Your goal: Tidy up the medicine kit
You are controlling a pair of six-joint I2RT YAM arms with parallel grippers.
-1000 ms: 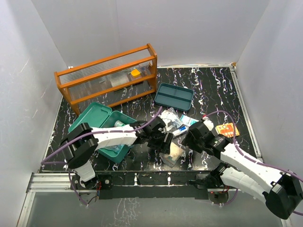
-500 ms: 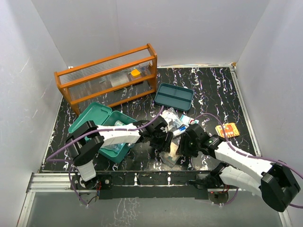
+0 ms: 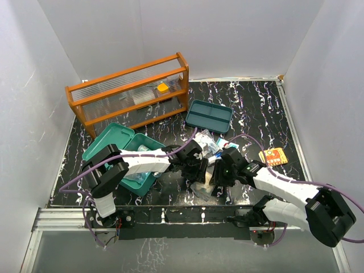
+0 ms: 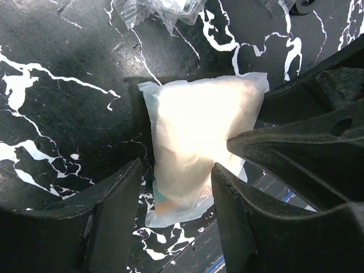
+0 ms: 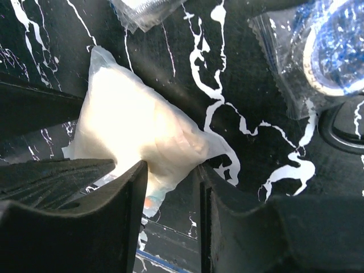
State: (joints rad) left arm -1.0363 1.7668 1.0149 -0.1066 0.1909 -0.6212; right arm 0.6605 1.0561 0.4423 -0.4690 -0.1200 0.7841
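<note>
At the front of the bench (image 3: 256, 108), both pincers crowd one clear pouch (image 4: 193, 142). The left pincer (image 4: 177, 166) stands half-wide astride it; the right pincer (image 5: 170, 168) is narrow on its corner, grip unclear. Closing together, they may tear it or clash fingers. The medicine kit (image 3: 114, 139) lies open well left, its tray (image 3: 219, 116) far behind.

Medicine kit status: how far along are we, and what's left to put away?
Done: the teal box lies open with a few items inside; I can't tell what they are.
In hand: the left gripper and right gripper both straddle a clear pouch lying on the table; a firm grip isn't clear.
Left: the loose packets, the orange packet and the tray insert, which sits apart and looks empty.
</note>
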